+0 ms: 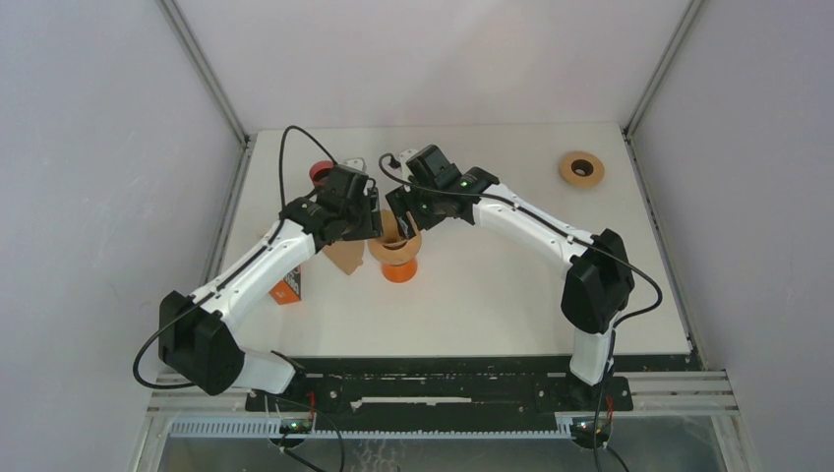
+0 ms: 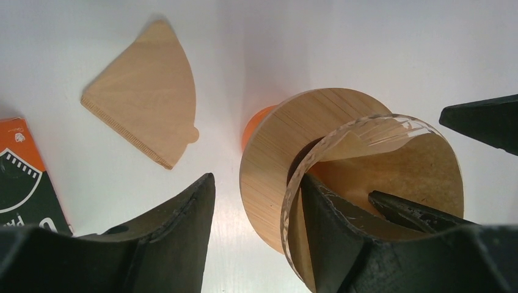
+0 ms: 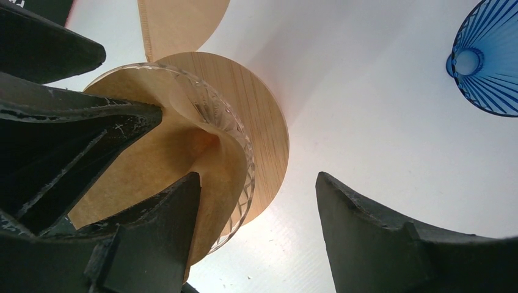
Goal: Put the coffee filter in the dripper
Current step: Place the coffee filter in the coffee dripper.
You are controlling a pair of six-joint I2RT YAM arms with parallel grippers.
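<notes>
Left jaws: spread, astride the glass rim; one jaw is inside on the paper, apparently to press it down.
Right jaws: spread, entering from the opposite side; one jaw is inside, the other is clear outside.
Coffee filter [image 2: 415, 168]: inside the dripper [image 2: 275, 159], curled off the wall; judged not fully seated.
Dripper support: orange base [image 1: 398, 270] on the table [image 2: 366, 49].
Spare filter [image 2: 143, 91]: lying flat at the dripper's 9 o'clock in the top view.
Wooden ring [image 1: 581, 168]: at 2 o'clock, well apart.

Orange box [image 2: 24, 177] lettering illegible
</notes>
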